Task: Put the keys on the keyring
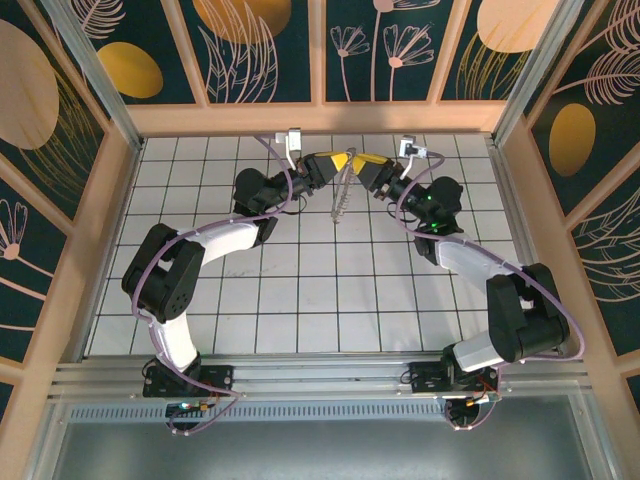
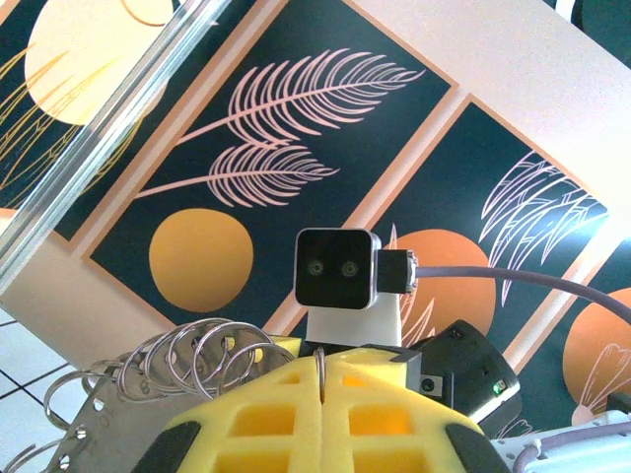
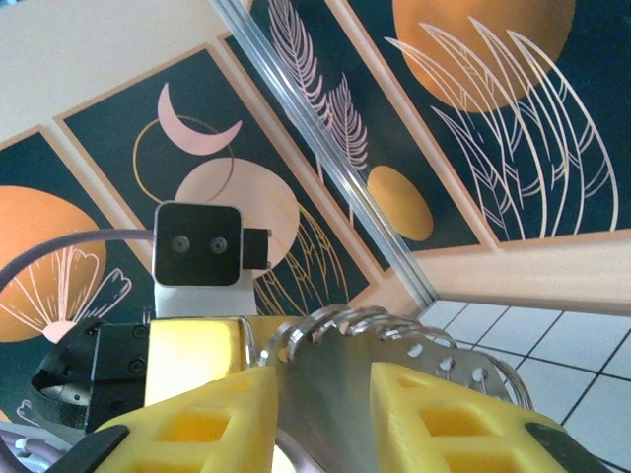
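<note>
Upper centre: clenched left gripper (image 1: 342, 162) likely steadying pale coiled-wire, perforated-strip keyring (image 1: 343, 197) aloft for threading; right gripper (image 1: 358, 163) straddling it, grip unclear.

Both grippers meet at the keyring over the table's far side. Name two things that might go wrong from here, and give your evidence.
1. The left gripper seems to pinch just a thin edge of the keyring, which dangles over the table; it might slip and fall.
2. The right gripper straddles the keyring, jaws apart; closing askew might twist it out of the left grip.
</note>
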Robot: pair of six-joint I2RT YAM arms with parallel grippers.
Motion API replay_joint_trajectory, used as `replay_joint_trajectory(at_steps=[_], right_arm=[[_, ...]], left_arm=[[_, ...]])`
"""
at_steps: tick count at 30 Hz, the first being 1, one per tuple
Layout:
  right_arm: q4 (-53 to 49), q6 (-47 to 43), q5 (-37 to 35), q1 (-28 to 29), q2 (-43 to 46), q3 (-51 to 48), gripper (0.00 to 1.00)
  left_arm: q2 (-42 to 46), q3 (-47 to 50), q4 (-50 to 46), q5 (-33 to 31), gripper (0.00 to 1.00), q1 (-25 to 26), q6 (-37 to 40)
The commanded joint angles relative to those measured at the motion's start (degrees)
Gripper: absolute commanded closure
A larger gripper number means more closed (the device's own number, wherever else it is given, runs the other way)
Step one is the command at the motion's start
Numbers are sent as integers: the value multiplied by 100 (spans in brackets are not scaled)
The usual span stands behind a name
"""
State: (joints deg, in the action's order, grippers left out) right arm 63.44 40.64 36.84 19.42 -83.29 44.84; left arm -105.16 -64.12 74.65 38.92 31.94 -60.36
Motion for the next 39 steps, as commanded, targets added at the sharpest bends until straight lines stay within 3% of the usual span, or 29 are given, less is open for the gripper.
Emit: replay_joint_trajectory(at_steps=[1,39], right_arm=[[527,82,-139,85,170,-113,70],[1642,399,-385,218,-135,-280,71]], left_arm=[[9,-137,330,63,100,53,-20],[-12,-233,234,228,100,101,-13]])
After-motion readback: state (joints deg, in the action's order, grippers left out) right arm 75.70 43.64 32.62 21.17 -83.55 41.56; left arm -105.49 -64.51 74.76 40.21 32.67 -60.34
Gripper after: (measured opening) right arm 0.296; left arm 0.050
